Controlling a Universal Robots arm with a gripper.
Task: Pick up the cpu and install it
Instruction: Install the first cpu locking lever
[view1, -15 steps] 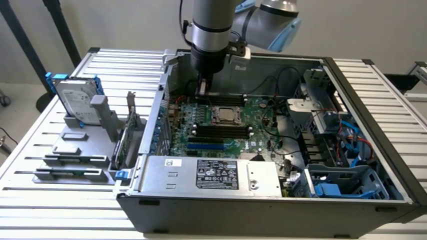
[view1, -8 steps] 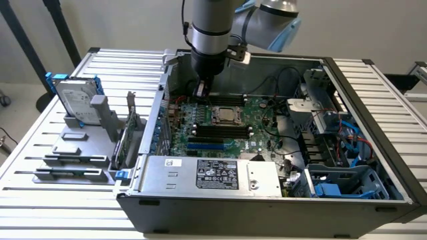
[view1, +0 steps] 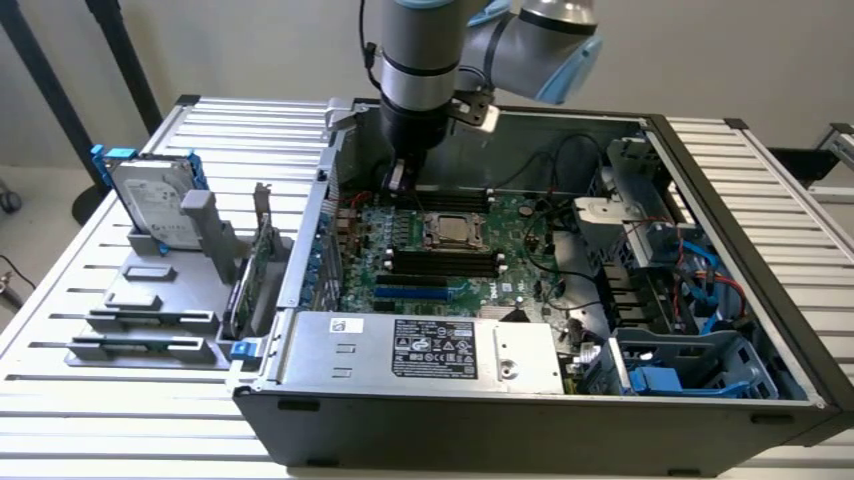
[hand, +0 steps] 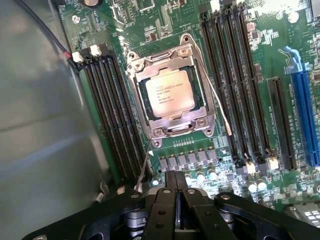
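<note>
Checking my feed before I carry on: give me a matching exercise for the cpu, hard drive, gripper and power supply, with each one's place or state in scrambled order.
Things:
1 cpu
2 hard drive
3 gripper
4 power supply

Places or states:
A shut, over the green board
B standing on edge in the grey rack outside the case
C in the socket
D flat against the case wall nearest the exterior camera

Pairs: 1-C; 2-B; 3-A; 4-D

Pale plain wall (view1: 240, 50) behind a white slatted table (view1: 134, 420)
</note>
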